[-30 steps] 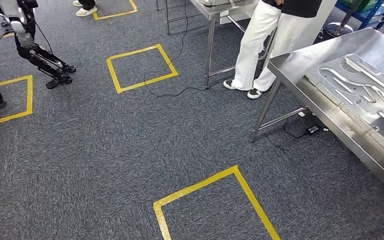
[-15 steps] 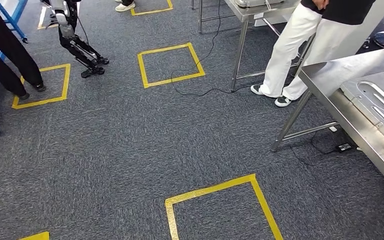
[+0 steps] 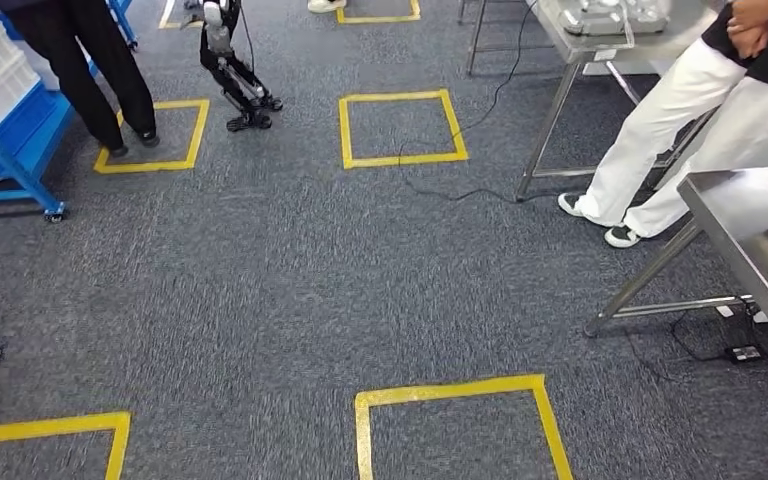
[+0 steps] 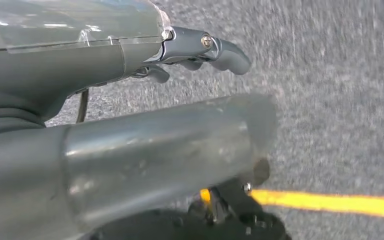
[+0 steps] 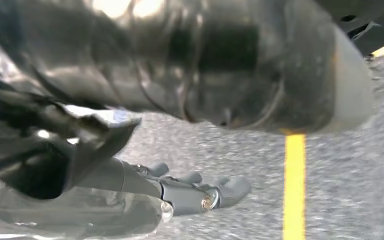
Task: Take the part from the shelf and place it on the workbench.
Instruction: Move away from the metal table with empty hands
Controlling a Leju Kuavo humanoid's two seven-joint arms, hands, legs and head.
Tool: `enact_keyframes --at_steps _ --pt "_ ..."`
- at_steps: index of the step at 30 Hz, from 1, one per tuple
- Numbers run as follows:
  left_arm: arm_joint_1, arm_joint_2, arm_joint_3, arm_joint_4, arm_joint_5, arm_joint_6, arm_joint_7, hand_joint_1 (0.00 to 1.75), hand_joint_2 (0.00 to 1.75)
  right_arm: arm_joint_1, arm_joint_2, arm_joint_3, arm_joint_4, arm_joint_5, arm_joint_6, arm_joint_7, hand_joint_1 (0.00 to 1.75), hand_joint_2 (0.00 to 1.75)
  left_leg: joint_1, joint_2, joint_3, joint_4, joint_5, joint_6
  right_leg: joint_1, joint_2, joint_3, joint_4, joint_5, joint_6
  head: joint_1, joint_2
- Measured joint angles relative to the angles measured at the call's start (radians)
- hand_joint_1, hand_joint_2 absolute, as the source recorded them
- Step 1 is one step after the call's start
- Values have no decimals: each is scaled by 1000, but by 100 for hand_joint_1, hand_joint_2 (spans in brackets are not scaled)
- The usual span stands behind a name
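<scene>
Little of the task is judged to be done. Nothing is held: in the left wrist view the left robot hand point(image 4: 200, 50) hangs over grey carpet with its fingers loosely curled and apart and nothing between them, and in the right wrist view the right robot hand point(image 5: 195, 192) is seen the same way, empty, beside a strip of yellow tape point(image 5: 294, 185) on the floor. The part itself cannot be picked out in any view, so where it lies cannot be told; it is presumably on a shelf. In the head view a blue shelf cart point(image 3: 10, 130) carrying pale bins is seen at the far left, beside a person in dark trousers point(image 3: 100, 70), and it may be the shelf meant, though that cannot be confirmed. The steel surface point(image 3: 750, 250), taken to be the workbench, is cut by the right edge, with a person in white trousers point(image 3: 680, 130) just beside it. Between the two, open carpet with yellow taped squares point(image 3: 400, 125) is shown, and another robot's legs point(image 3: 240, 90) stand far off. Reaching the shelf, grasping the part, carrying it back and setting it down all appear to remain.
</scene>
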Motion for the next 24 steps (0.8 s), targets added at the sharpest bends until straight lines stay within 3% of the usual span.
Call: enact_keyframes --at_steps 1,2,3,4,5,6,8,10,13,15,16,17,20,21,22,24 --pt "-1 1 1 0 1 -3 -1 0 0 1 0 0 1 0 -1 -1 0 0 -1 -9 -1 -1 1 3 -2 28 -30 62 -34 1 0 0" --pt "-3 2 1 0 2 -6 -2 0 0 2 0 1 1 0 -2 -2 0 0 -2 -21 -2 -1 2 5 -3 41 -66 131 -64 1 0 0" --pt "-4 3 1 0 3 -8 -2 0 0 3 0 2 1 0 -2 -2 0 0 -3 -35 -3 0 2 5 -3 46 -95 185 -79 2 0 0" --pt "-4 4 2 0 4 -10 -2 0 0 5 0 3 2 -1 -3 -2 0 0 -4 -49 -2 2 1 5 -3 48 -110 206 -73 2 0 0" --pt "-4 5 2 0 5 -11 -3 0 0 6 0 4 2 -2 -4 -2 0 0 -4 -64 0 4 -1 4 -4 50 -106 186 -45 1 0 0" --pt "-4 5 2 0 6 -12 -3 0 0 7 0 6 2 -2 -5 -1 0 0 -3 -78 2 7 -3 2 -4 57 -85 131 -3 0 0 0" --pt "-4 5 2 0 9 -14 -4 0 0 10 0 9 2 -4 -8 0 0 0 -3 -104 1 16 -10 -6 -6 96 -33 4 61 -5 0 0" --pt "-6 6 3 1 10 -15 -5 0 0 11 0 13 2 -5 -10 2 0 0 -2 -123 -6 22 -14 -18 -5 120 -12 -50 74 -10 0 0" --pt "-1 7 4 1 11 -17 -5 0 0 11 0 22 2 -12 -12 4 0 0 2 -147 -12 20 -13 -35 -2 98 -9 -57 75 -24 0 0" --pt "0 8 5 1 11 -17 -5 0 0 11 0 25 1 -14 -13 5 0 0 2 -152 -12 20 -14 -39 -4 91 -7 -62 78 -29 0 0" --pt "1 9 5 1 11 -17 -5 0 0 11 0 25 1 -15 -13 5 0 0 2 -149 -12 21 -15 -39 -4 90 -7 -63 79 -30 0 0" --pt "1 10 6 1 10 -18 -4 0 0 12 0 28 1 -18 -14 8 0 0 2 -126 -17 34 -25 -41 -5 84 -5 -66 79 -34 0 0" --pt "-2 13 8 2 8 -23 3 0 0 20 0 41 1 -38 -18 24 0 0 6 -29 -127 255 -121 -56 2 20 2 -73 75 -49 0 0" --pt "-3 14 8 2 7 -24 5 0 0 21 0 45 1 -41 -18 27 0 0 8 -17 -149 293 -127 -59 4 -3 4 -73 71 -50 0 0" --pt "-1 15 9 2 6 -24 5 0 0 21 0 47 1 -42 -18 28 0 0 8 -11 -127 250 -95 -57 5 -17 7 -73 68 -48 0 0" --pt "-1 17 9 2 6 -24 5 0 0 22 0 52 1 -42 -17 31 0 0 4 24 -52 106 -31 -49 8 -39 16 -72 61 -42 0 0"
